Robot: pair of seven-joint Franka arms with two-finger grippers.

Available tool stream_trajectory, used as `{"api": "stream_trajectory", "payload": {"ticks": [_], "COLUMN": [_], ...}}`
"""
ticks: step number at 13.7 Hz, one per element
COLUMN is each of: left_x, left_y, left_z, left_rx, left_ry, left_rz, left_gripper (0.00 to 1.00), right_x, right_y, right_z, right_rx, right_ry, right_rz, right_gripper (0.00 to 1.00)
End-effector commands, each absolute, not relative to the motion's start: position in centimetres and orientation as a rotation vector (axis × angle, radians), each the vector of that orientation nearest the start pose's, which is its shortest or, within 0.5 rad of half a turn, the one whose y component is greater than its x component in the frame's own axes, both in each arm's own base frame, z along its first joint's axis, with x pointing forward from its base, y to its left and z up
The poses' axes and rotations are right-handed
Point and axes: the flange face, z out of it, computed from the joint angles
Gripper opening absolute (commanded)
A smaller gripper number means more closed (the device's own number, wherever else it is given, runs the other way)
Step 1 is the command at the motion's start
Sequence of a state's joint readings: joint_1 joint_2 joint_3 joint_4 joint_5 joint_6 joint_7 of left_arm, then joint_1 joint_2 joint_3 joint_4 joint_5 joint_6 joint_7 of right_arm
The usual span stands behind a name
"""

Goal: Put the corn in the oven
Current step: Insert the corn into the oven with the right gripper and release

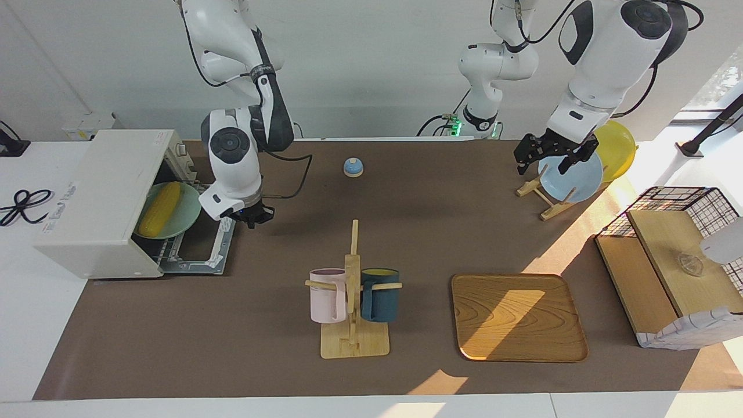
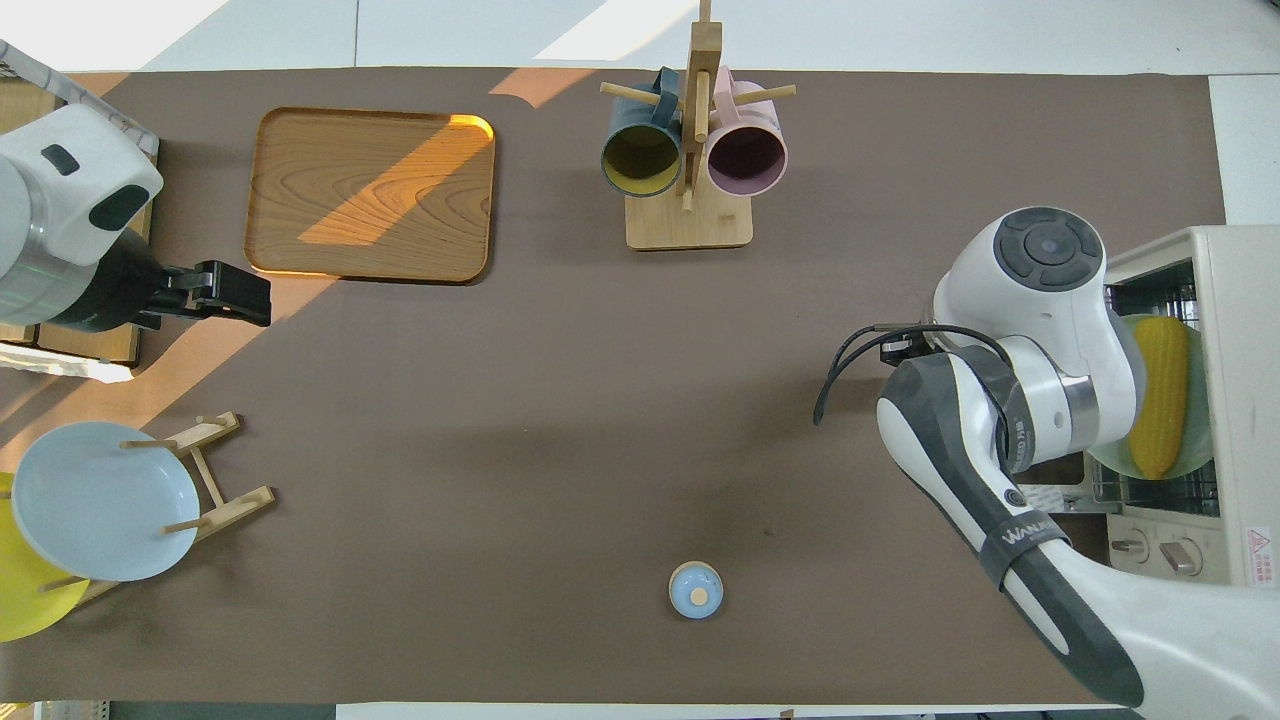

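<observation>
The corn (image 1: 158, 209) lies on a pale green plate (image 1: 184, 219) on the rack inside the oven (image 1: 98, 197). The oven stands at the right arm's end of the table with its door (image 1: 200, 251) dropped open and flat. The corn (image 2: 1160, 395) and the oven (image 2: 1240, 400) also show in the overhead view. My right gripper (image 1: 253, 217) hangs low just outside the open door, beside the plate and apart from the corn. In the overhead view the right arm hides it. My left gripper (image 1: 548, 162) is open and empty, raised over the table between the plate rack and the wooden tray; it also shows in the overhead view (image 2: 240, 298).
A blue bell (image 1: 353, 167) sits mid-table near the robots. A wooden mug rack (image 1: 352, 302) holds a pink and a dark blue mug. A wooden tray (image 1: 518, 316) lies beside it. A rack holds a blue plate (image 1: 574, 177) and a yellow plate (image 1: 620, 148). A wire-and-wood shelf (image 1: 667, 255) stands at the left arm's end.
</observation>
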State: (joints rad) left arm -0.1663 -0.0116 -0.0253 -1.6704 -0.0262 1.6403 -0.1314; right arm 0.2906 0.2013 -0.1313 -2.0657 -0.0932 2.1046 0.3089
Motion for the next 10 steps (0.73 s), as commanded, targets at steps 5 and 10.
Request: {"api": "stream_trajectory", "payload": {"ticks": [5, 10], "left_x": [53.8, 53.8], "left_y": [-10.5, -10.5], "left_z": [59.2, 59.2], "left_rx": [-3.176, -3.176], "left_ry": [0.087, 0.087], "left_rz": [0.016, 0.016], "left_gripper": [1.00, 1.00], "right_x": [53.6, 53.7], "right_y": [5.9, 4.4], "right_z": [29.9, 29.9], "right_rx": [-3.249, -3.366], "right_ry": [0.213, 0.092], "right_rz": [0.214, 0.208], "right_gripper": [0.00, 0.00]}}
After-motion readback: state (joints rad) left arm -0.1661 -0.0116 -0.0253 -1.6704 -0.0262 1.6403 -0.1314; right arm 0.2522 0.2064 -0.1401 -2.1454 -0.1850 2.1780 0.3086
